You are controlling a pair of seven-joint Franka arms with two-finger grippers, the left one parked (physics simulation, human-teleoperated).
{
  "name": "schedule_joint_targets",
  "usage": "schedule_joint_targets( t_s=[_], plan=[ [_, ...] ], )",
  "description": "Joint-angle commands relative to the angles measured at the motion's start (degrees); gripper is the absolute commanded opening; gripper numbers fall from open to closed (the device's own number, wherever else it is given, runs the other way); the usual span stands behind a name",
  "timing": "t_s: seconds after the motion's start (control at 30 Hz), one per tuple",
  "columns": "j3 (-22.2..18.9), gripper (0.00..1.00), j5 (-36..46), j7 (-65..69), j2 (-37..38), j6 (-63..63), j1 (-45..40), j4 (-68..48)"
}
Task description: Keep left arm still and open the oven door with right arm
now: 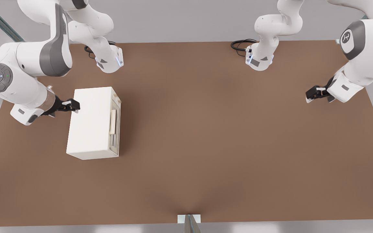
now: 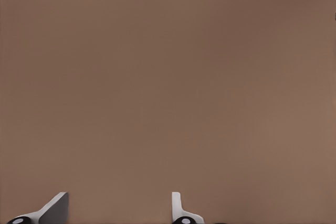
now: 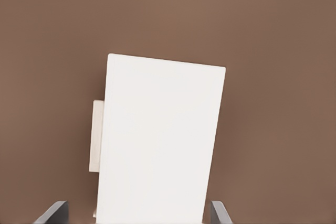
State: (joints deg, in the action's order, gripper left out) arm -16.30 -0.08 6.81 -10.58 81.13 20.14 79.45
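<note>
Hovering: gripper open over oven back edge | oven door opposite side

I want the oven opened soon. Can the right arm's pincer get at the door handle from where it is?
Probably not directly: the pincer, open, hovers at the oven's back edge, while the handle is on the opposite face. It must pass over the top first; nothing blocks that.

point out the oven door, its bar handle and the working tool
oven door (image 1: 118, 129): front view, beige-grey front panel, shut.
bar handle (image 1: 112, 122): front view, middle of the tan bar.
tool (image 1: 75, 105): front view, between its fingertips, over the oven's edge opposite the door; fingers apart in the right wrist view.
</note>
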Motion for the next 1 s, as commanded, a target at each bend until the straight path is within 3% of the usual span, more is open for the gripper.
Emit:
schedule_joint_targets(
  t_s=[0.0, 0.13, 0.17, 0.2, 0.23, 0.27, 0.3, 0.33, 0.4, 0.47, 0.53, 0.97],
  plan=[
    [0.0, 1.00, 0.0, 3.2, -0.1, -0.4, 0.2, -0.2],
    [0.0, 1.00, -0.9, 4.6, -1.5, -0.3, 0.1, -0.2],
    [0.2, 1.00, -4.2, 3.6, -3.3, -0.2, 0.3, -0.3],
    [0.4, 0.86, -10.3, 3.6, -8.7, -2.5, 1.5, -5.9],
    [0.8, 0.00, -13.3, 4.3, -11.5, -9.4, 1.8, -9.4],
    [4.3, 0.00, -14.1, 5.6, -12.3, -10.6, 4.7, -9.4],
    [5.4, 0.00, -29.0, 4.0, -15.2, -13.6, 10.8, -9.3],
    [5.5, 0.00, -34.9, -0.9, -16.9, -14.2, 14.1, -9.3],
    [5.8, 0.00, -35.2, -10.1, -19.0, -15.3, 16.9, -7.6],
    [10.9, 0.00, -35.5, -29.2, -16.1, -8.8, 16.4, 5.0],
    [11.0, 0.00, -35.6, -35.6, -16.2, -6.1, 16.8, 7.4],
    [11.4, 0.00, -36.8, -46.4, -19.0, -0.5, 18.7, 12.7]
  ],
)
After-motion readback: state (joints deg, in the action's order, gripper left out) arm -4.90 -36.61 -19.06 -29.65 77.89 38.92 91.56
